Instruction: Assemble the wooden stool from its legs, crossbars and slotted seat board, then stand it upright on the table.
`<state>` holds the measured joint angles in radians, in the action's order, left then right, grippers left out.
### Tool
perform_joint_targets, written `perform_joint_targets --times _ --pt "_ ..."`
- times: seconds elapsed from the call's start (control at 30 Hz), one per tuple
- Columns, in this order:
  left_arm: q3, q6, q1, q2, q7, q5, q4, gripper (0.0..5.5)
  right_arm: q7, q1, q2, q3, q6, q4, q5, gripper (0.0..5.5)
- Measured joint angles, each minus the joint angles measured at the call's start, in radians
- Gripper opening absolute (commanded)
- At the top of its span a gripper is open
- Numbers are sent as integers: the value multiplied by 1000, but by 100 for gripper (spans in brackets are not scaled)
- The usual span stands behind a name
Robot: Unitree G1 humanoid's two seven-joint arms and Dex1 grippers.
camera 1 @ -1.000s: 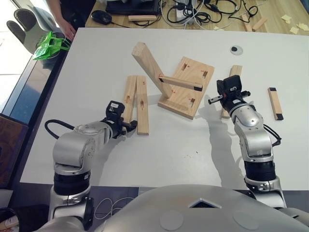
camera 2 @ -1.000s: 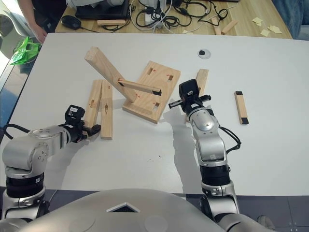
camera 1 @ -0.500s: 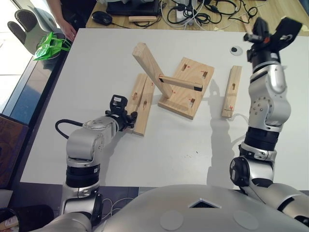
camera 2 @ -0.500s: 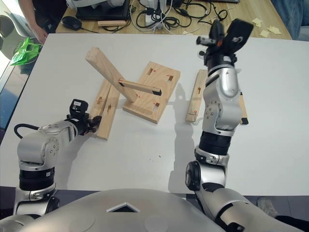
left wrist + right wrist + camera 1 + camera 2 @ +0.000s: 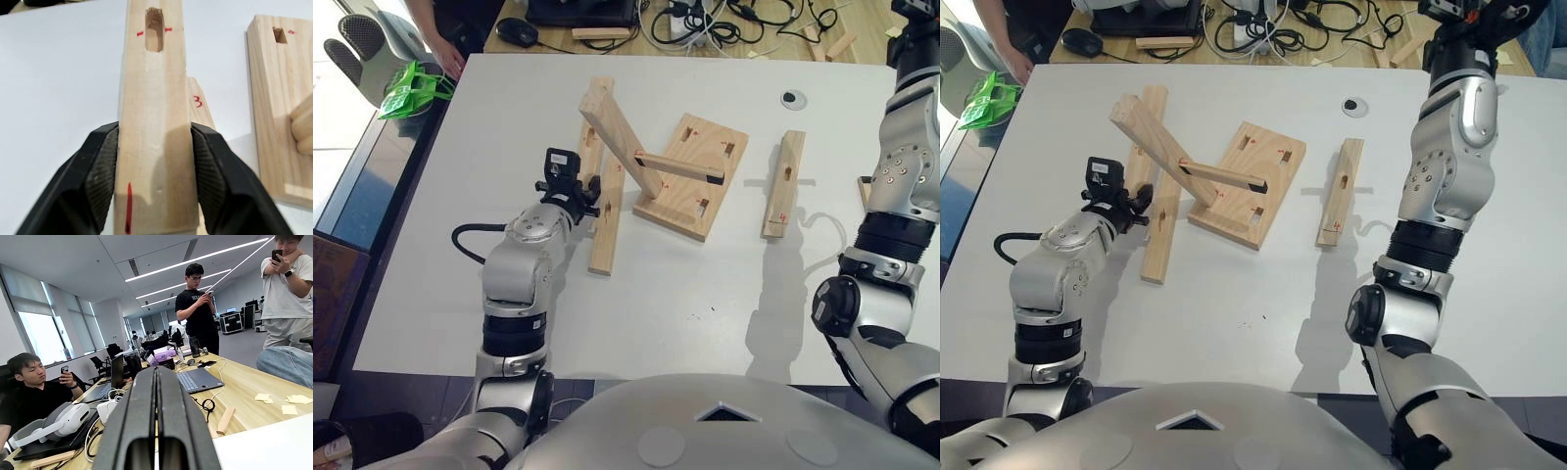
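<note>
Stool assembly stands incomplete. The pale rectangular slotted seat board (image 5: pixel 703 147) lies mid-way on the white surface (image 5: pixel 489 108). One pale wooden leg (image 5: pixel 619 137) is socketed in it at a tilt, with a dark-tipped wooden crossbar (image 5: pixel 677 167) joined to that leg. My left gripper (image 5: pixel 154 132) is clamped across a second pale slotted leg (image 5: pixel 151 83), near the board. My right gripper (image 5: pixel 156 382) is raised well clear, fingers pressed together, empty. Recommendation, on my judgement: lift the held leg level, square it to a free slot, and avoid the tilted leg.
</note>
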<state>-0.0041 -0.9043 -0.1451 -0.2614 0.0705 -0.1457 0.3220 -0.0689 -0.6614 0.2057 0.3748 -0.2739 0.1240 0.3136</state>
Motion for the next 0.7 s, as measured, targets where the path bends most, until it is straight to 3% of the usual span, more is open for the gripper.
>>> perform_joint_targets --times 0.27,0.5,0.7 --pt "160 226 -164 -68 -15 38 -141 205 -81 -13 10 -42 -71 -6 66 0" --pt "194 558 -393 -135 148 1 -241 205 -231 -108 5 -68 -260 -66 295 112" --pt "131 814 -495 -171 373 -24 -333 205 -334 -253 0 -22 -466 -145 673 210"
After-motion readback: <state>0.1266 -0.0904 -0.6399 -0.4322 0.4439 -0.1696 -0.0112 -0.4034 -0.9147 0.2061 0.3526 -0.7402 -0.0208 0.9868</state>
